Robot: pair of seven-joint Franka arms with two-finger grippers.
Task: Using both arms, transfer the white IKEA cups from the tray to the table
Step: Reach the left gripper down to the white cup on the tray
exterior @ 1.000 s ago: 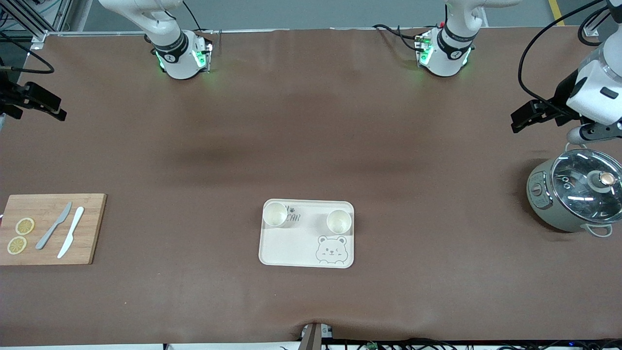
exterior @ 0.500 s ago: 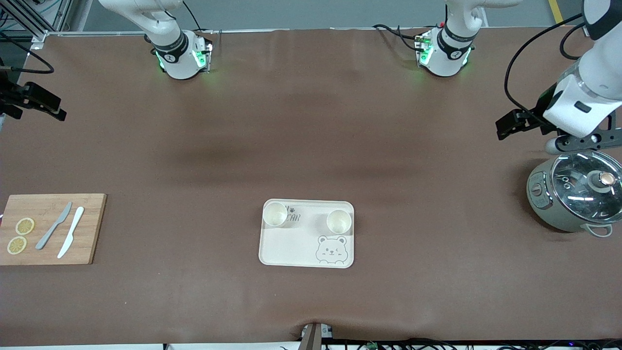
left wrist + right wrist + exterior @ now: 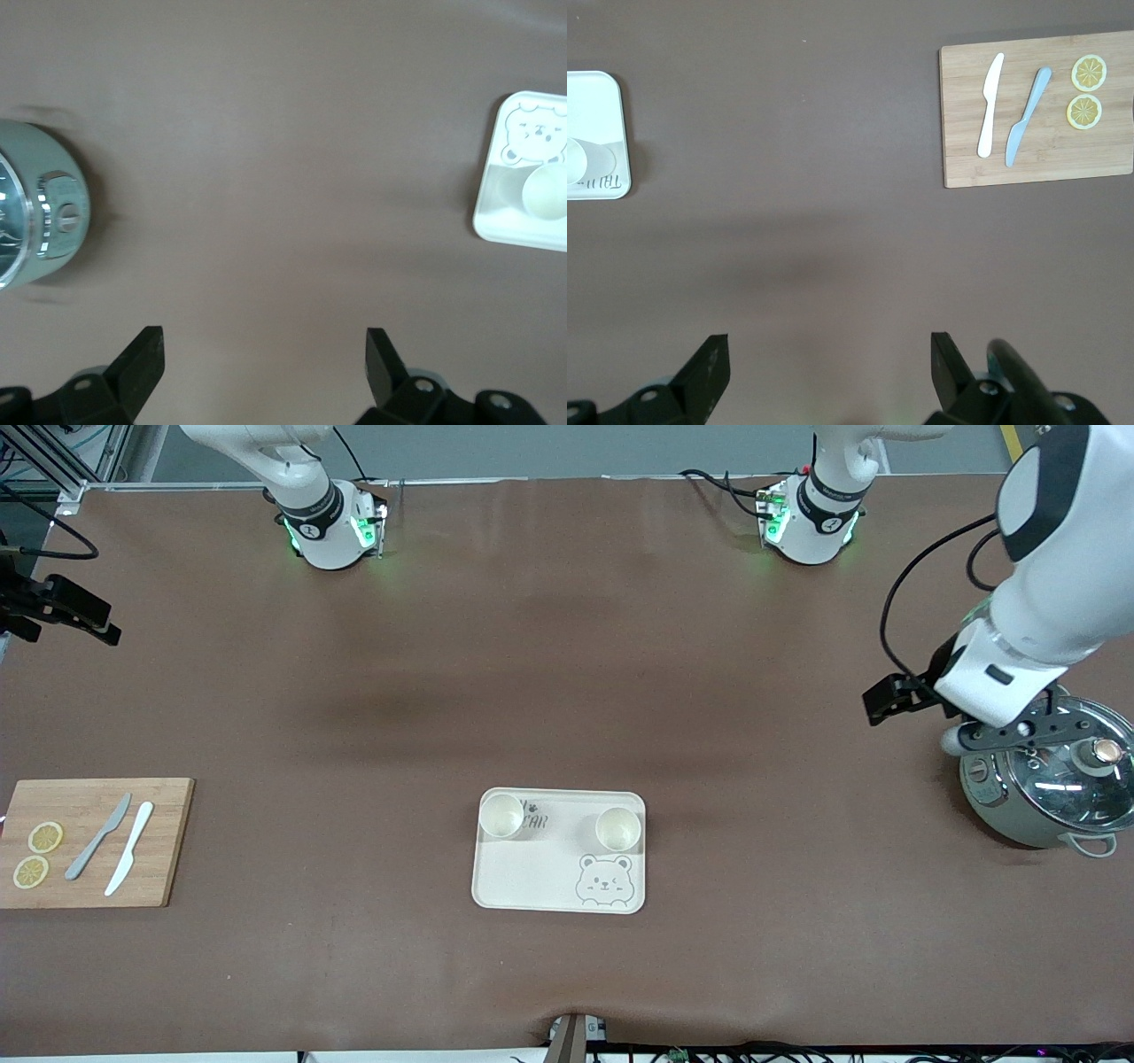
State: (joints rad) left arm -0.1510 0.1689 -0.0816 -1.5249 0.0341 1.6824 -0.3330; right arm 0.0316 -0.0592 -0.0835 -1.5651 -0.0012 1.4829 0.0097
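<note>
Two white IKEA cups stand upright on a cream tray (image 3: pixel 532 877) printed with a bear, which sits near the middle of the counter (image 3: pixel 567 673), toward the edge nearest the front camera. One cup (image 3: pixel 501 816) is in the tray's corner toward the right arm's end, the other cup (image 3: pixel 617 828) toward the left arm's end; they are well apart, both along the tray's edge farther from the camera. The left tool (image 3: pixel 886 701) hangs in the air over bare counter just beside a grey-green pot (image 3: pixel 1019 815) with a glass lid, its fingers (image 3: pixel 142 363) spread wide and holding nothing. The right tool (image 3: pixel 824 372) hovers at the right arm's end of the counter, fingers also spread wide and empty. A wooden cutting board (image 3: pixel 159 841) with two knives and two lemon slices lies at that end.
</note>
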